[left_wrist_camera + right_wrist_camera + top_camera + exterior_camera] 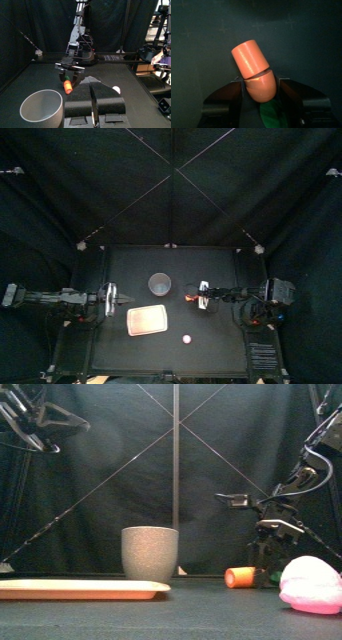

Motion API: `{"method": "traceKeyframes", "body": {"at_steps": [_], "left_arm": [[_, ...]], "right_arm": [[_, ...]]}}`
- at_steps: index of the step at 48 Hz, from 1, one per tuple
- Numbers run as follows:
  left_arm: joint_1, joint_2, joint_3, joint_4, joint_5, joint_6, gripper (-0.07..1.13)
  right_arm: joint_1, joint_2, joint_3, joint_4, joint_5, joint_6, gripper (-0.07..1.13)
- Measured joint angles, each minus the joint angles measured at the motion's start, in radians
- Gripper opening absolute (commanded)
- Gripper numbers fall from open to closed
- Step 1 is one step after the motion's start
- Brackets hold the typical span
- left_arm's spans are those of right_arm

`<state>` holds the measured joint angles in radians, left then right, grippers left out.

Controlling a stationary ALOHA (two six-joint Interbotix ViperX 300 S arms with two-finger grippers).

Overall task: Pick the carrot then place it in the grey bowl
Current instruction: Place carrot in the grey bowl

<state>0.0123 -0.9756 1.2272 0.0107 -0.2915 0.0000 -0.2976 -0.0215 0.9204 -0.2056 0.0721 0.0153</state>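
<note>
1. We judge the pick done: the right gripper (69, 71) has its fingers clamped on the carrot (254, 70), whose orange end sticks out past them.
2. The carrot is right of the grey bowl (150, 552) and apart from it. It seems just off the table, though we cannot be sure.
3. Still to do: carry it over the bowl and release.
4. The left gripper (93, 98) rests at the table's left, fingers together and empty.
</note>
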Motion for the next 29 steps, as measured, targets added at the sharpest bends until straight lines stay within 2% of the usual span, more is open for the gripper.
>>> {"method": "traceKeyframes", "body": {"at_steps": [2,5,9,19,29], "left_arm": [[-0.002,0.002,0.0,0.0,-0.002,0.0,-0.03],[0.0,0.002,-0.002,-0.002,0.0,0.0,-0.02],[0.0,0.002,-0.002,-0.002,0.0,0.0,-0.02],[0.0,0.002,0.002,0.0,0.0,0.0,-0.03],[-0.002,0.002,0.003,0.0,0.0,0.0,-0.03]], "right_arm": [[0.002,0.003,-0.006,0.002,0.003,0.0,0.43],[0.003,0.008,-0.014,0.0,0.003,-0.002,0.3],[0.005,0.009,-0.018,0.002,0.006,0.005,0.18],[0.002,-0.034,-0.069,0.0,0.054,0.005,0.19],[0.015,-0.163,-0.221,-0.006,0.181,0.002,0.2]]}}
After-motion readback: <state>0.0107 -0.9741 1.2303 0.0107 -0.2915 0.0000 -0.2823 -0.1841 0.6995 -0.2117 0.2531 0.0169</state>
